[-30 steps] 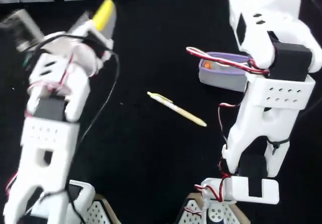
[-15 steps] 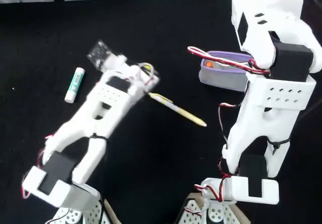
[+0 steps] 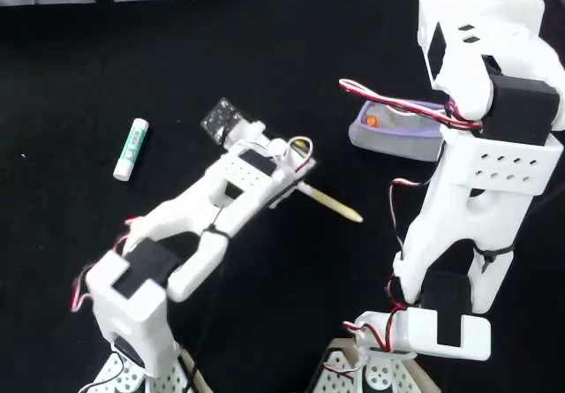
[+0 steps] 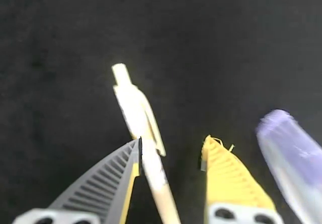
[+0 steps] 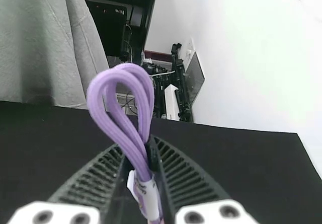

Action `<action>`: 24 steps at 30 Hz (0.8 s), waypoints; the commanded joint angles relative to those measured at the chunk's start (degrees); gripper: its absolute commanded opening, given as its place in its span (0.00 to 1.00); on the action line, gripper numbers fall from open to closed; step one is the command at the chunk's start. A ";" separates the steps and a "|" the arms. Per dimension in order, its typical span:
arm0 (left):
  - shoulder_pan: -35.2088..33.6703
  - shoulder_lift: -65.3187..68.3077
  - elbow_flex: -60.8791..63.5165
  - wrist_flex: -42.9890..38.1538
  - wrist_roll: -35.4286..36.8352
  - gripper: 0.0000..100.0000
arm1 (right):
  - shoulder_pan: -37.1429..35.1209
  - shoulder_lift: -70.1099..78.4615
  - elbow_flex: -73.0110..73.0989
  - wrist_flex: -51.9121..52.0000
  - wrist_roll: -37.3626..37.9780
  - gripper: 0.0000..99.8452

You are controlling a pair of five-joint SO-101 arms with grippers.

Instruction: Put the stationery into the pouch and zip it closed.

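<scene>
**Left arm down over the pen, right holding the pouch by its loop**

Here we go. A second ago my left arm (image 3: 190,225) was up at the far left edge; half a second ago it had swung in over the black table (image 3: 265,66); now it has pushed further toward the pouch and covers the clip end of the pen (image 3: 334,205). The pen itself has not budged, and its bare tip lies where it lay before.

On the left wrist camera the left gripper (image 4: 172,143) is partly open. The pen (image 4: 138,110) runs between the two fingers, right up against the grey one (image 4: 113,176) and clear of the yellow one (image 4: 224,176). No grip on it yet.

The glue stick (image 3: 131,149), which the arm hid a second ago, lies in the open well to the left, same spot as half a second back.

Over on the right, the right gripper (image 5: 148,153) is clamped tight on the pouch's purple loop (image 5: 123,100), which stands up out of the pinch. The pouch (image 3: 402,135) sits at the right arm (image 3: 481,163), and both have drifted slightly rightward. Its mouth is open with something orange (image 3: 372,121) showing inside. I cannot tell whether it rests on the cloth.
</scene>
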 commanded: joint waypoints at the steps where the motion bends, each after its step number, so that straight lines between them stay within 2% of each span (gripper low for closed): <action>1: 0.92 2.37 -7.96 6.95 0.79 0.20 | 0.97 -2.15 -0.22 0.26 -0.44 0.01; 4: 1.01 4.48 -12.26 10.20 0.79 0.20 | 0.97 -2.15 -0.22 0.26 -0.70 0.01; 10: 0.66 12.13 -19.91 11.16 0.88 0.20 | 0.88 -2.15 -0.22 0.26 -0.79 0.01; 17: 1.10 20.31 -34.59 26.99 0.62 0.20 | 0.88 -2.15 -0.22 0.97 -0.79 0.01; 24: 0.66 29.89 -49.45 39.91 -0.70 0.02 | 0.79 -2.07 -0.22 0.79 -0.79 0.01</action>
